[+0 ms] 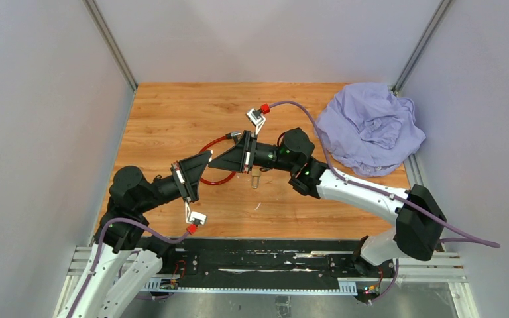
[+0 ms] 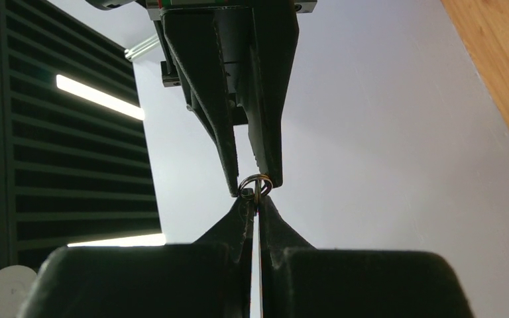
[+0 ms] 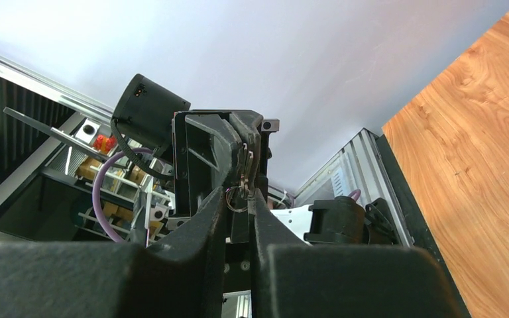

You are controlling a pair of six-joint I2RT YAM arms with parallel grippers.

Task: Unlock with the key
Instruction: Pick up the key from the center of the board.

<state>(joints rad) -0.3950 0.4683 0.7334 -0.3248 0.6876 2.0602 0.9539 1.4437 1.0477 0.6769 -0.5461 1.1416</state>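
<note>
Nearest, the left gripper (image 2: 255,201) is clamped shut on the keys, tip to tip with the right gripper (image 3: 238,196), which pinches their ring. Below lie a red cable (image 1: 207,147) and wooden table (image 1: 172,112); grey walls (image 1: 272,40) surround.

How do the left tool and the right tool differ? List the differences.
The left tool is shut, pinching the keys; the right tool shows a narrow gap around their ring, grip unclear. The left tool reaches in from the left, the right tool from the right. Shared: both black, meeting tip to tip above the table.
</note>
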